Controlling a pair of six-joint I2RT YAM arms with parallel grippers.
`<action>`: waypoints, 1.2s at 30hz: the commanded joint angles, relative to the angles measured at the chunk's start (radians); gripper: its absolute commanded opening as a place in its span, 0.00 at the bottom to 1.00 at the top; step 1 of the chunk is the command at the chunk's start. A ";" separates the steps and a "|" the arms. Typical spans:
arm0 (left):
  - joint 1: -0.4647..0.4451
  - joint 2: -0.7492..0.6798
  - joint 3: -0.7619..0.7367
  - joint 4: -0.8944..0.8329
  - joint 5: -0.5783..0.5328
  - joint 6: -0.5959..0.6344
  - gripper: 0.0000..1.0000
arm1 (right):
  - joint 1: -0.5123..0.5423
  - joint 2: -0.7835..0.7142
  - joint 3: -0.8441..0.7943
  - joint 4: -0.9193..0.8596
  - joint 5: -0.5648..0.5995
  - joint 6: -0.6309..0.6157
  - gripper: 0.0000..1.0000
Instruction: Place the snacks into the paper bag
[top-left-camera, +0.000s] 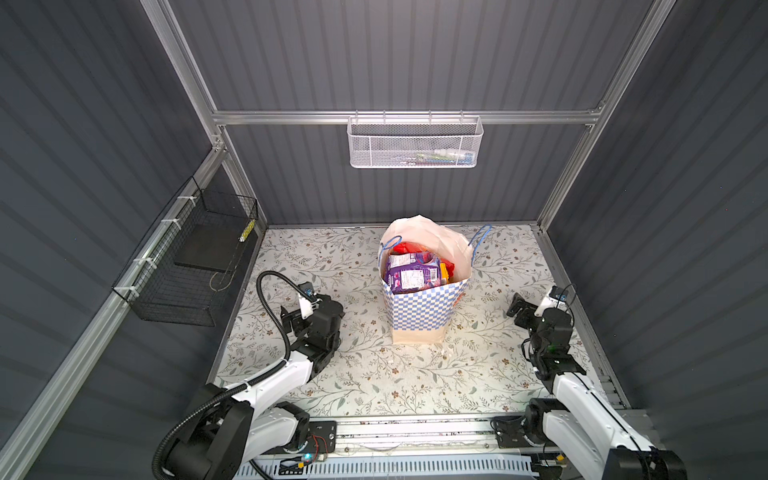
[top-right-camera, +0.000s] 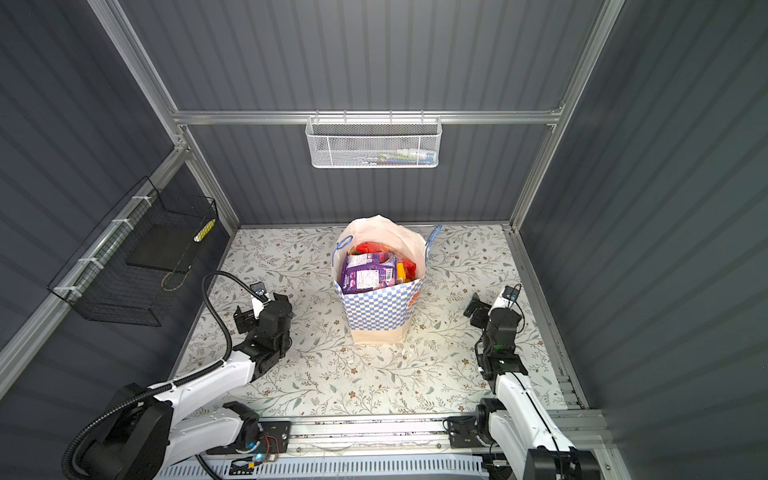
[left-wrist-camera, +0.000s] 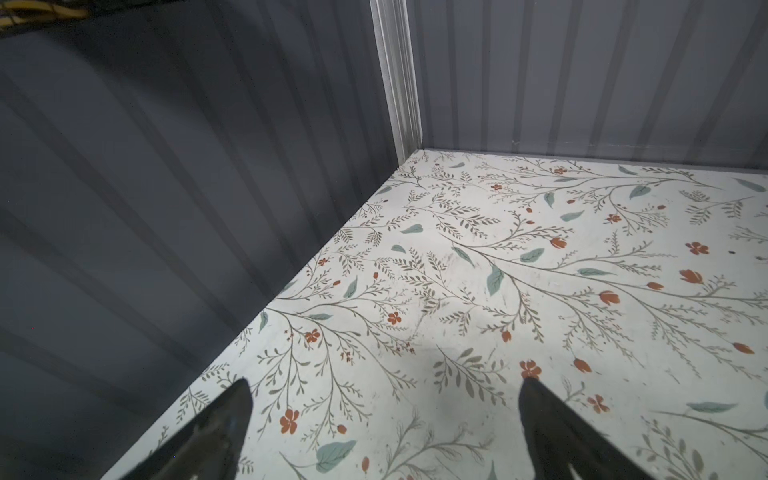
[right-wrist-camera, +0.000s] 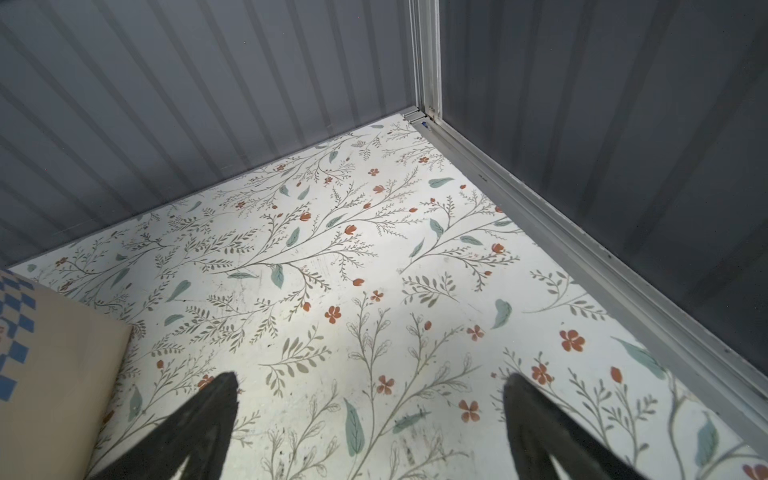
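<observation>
The paper bag (top-left-camera: 419, 316) (top-right-camera: 380, 313) stands upright mid-table, cream with a blue-and-white checkered band and blue cord handles. The snacks sit inside its open mouth: a purple packet (top-left-camera: 411, 272) (top-right-camera: 368, 272) on top, a red one (top-left-camera: 405, 248) behind it and an orange one (top-left-camera: 444, 271) beside it. No packet lies on the table. My left gripper (top-left-camera: 291, 319) (left-wrist-camera: 384, 380) rests low, left of the bag, open and empty. My right gripper (top-left-camera: 519, 309) (right-wrist-camera: 370, 376) rests to the bag's right, open and empty. A corner of the bag (right-wrist-camera: 50, 353) shows in the right wrist view.
A white mesh basket (top-left-camera: 415, 143) hangs on the back rail. A black wire basket (top-left-camera: 191, 257) is fixed to the left wall. Grey ribbed walls and aluminium posts (left-wrist-camera: 397, 79) close in the floral table (top-left-camera: 374, 374) on three sides.
</observation>
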 joint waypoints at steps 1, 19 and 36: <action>0.071 -0.006 -0.040 0.155 0.093 0.084 1.00 | -0.012 0.040 -0.009 0.158 0.032 -0.040 0.99; 0.169 0.599 -0.146 1.088 0.292 0.296 1.00 | -0.019 0.561 -0.031 0.798 -0.021 -0.145 0.99; 0.366 0.580 0.053 0.583 0.640 0.140 1.00 | -0.021 0.609 0.120 0.554 -0.151 -0.186 0.99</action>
